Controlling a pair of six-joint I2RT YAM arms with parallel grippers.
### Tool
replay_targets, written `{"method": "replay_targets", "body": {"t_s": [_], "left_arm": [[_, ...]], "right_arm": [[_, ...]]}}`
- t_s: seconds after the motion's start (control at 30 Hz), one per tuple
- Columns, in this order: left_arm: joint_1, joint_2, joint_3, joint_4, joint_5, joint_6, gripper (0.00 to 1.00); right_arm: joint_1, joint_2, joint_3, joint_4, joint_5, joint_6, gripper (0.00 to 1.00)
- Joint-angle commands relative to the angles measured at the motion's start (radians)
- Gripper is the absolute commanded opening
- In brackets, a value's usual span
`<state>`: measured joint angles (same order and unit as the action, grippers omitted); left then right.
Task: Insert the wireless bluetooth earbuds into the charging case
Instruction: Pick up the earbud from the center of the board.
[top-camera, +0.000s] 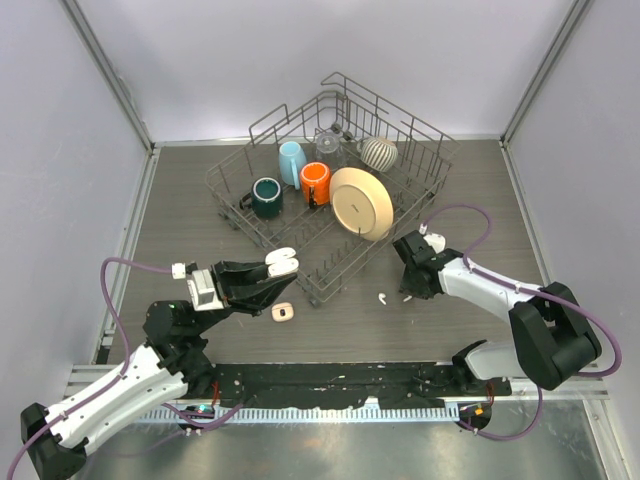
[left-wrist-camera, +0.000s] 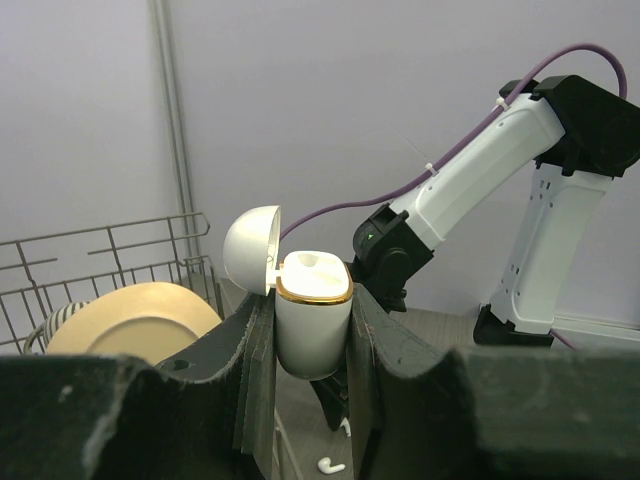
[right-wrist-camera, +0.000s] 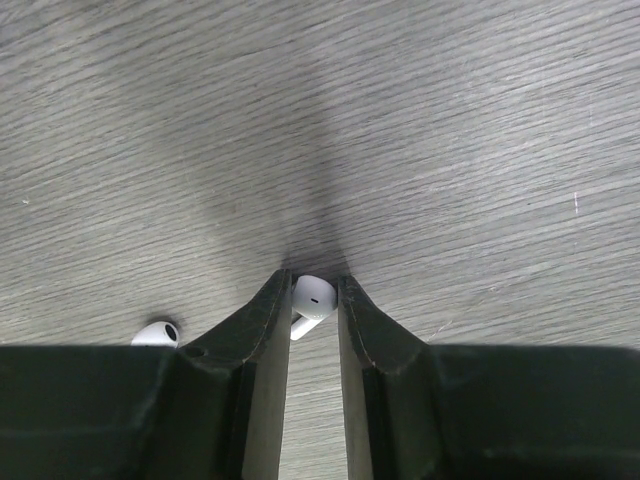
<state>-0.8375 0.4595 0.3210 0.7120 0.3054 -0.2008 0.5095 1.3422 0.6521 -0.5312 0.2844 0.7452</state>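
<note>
From above, the left gripper (top-camera: 275, 272) is hovering over the wooden table (top-camera: 180, 200), just in front of the wire dish rack (top-camera: 400, 130). It is clamping the white charging case (top-camera: 283, 261) between its fingers. A small tan object (top-camera: 284, 312) is lying on the table just below it. The right gripper (top-camera: 410, 290) is pointing down at the table near the rack's front corner, with an earbud (top-camera: 407, 297) at its tips. A second earbud (top-camera: 382, 297) is lying just beside it to the left. The rack is holding a teal mug (top-camera: 267, 197), a blue cup (top-camera: 291, 162), an orange mug (top-camera: 316, 183), a cream plate (top-camera: 362, 203) and a striped bowl (top-camera: 379, 153).

In the left wrist view, the fingers are pressing against both sides of the charging case (left-wrist-camera: 313, 300) and holding it upright. Its lid (left-wrist-camera: 252, 250) is standing open to the left, showing a gold rim. The right arm (left-wrist-camera: 460, 180) is reaching down behind it, and one earbud (left-wrist-camera: 330, 465) is showing on the table below.

In the right wrist view, the two fingers are drawn close together and are pinching the earbud (right-wrist-camera: 315, 297) at their tips, right at the table surface. The second earbud (right-wrist-camera: 155, 333) is lying loose to the left, apart from the fingers.
</note>
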Motion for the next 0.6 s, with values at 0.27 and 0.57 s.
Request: {"method": "replay_targets", "body": {"t_s": [0.27,0.57], "left_arm": [[0.000,-0.047,-0.002,0.021,-0.035,0.014,0.00],[0.000,-0.079,0.027,-0.031,-0.091,0.031,0.00]], "right_arm": [[0.011,-0.145,0.073,-0.093,0.024,-0.032,0.01],[0.037,-0.379,0.205,-0.222,0.093,-0.047,0.01]]}}
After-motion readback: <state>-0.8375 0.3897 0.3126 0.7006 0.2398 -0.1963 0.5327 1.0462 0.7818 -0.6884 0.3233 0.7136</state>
